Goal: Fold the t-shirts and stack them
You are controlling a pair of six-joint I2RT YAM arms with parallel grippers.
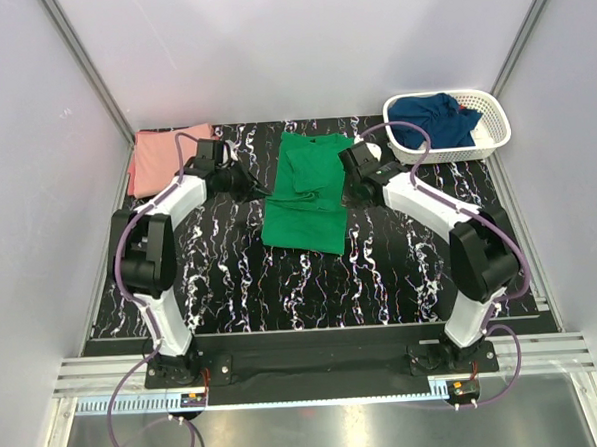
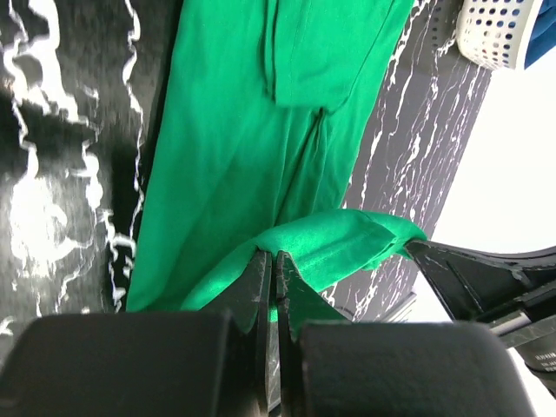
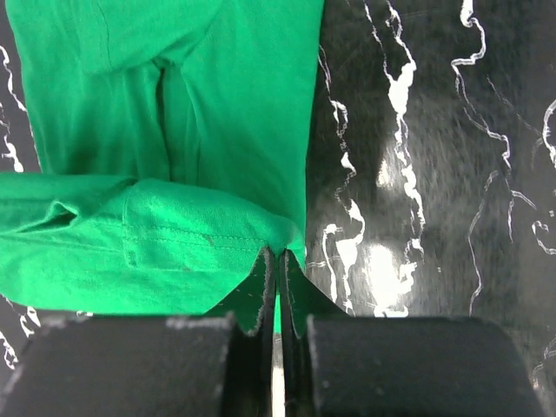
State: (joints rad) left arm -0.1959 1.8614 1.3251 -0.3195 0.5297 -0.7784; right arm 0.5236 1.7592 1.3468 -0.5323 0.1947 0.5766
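Note:
The bright green t-shirt (image 1: 305,191) lies in the middle of the black marbled table, its sleeves folded in. My left gripper (image 1: 244,178) is at the shirt's left edge, jaws pressed shut on a lifted fold of green cloth (image 2: 321,243). My right gripper (image 1: 354,176) is at the shirt's right edge, shut on a corner of the green hem (image 3: 217,248). The salmon pink t-shirt (image 1: 165,155) lies folded at the back left. The dark navy t-shirt (image 1: 435,118) sits bunched in the white basket (image 1: 494,131) at the back right.
The white lattice basket (image 2: 495,35) shows in the corner of the left wrist view. Grey walls close the table in on three sides. Bare black marbled table (image 1: 312,283) stretches between the green shirt and the arm bases.

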